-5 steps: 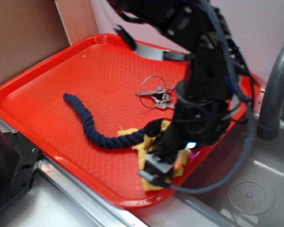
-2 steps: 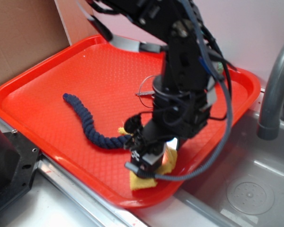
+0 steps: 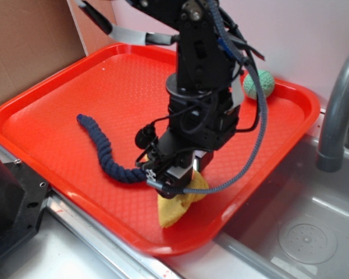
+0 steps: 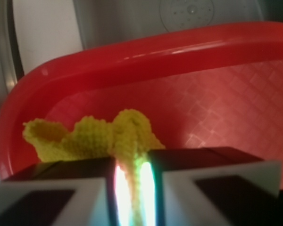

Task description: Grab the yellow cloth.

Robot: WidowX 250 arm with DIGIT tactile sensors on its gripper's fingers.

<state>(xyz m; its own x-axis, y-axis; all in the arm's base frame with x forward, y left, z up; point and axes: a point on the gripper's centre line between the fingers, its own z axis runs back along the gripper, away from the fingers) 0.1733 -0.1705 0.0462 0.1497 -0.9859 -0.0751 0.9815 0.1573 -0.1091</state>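
Wrist view, bottom of frame: the gripper [image 4: 129, 188] has its jaws nearly together, clamped on a bunched fold of the yellow cloth [image 4: 94, 136]. The rest of the cloth spills forward in the lower-left part of that frame, over the red tray [image 4: 217, 89].

Exterior view: the cloth [image 3: 173, 208] sits near the tray's front edge, lower center, w/ the gripper [image 3: 170, 181] on top of it. Judging by the folds, it's soft, light, limp, so it'll likely drape and sag when raised; a pinch at mid-fold looks better than one at a frayed edge.

Just left, touching the cloth, 1 dark rope [image 3: 104, 152]. Farther back, upper right, a green ball [image 3: 259, 83]. Right edge, a gray faucet [image 3: 337, 104].
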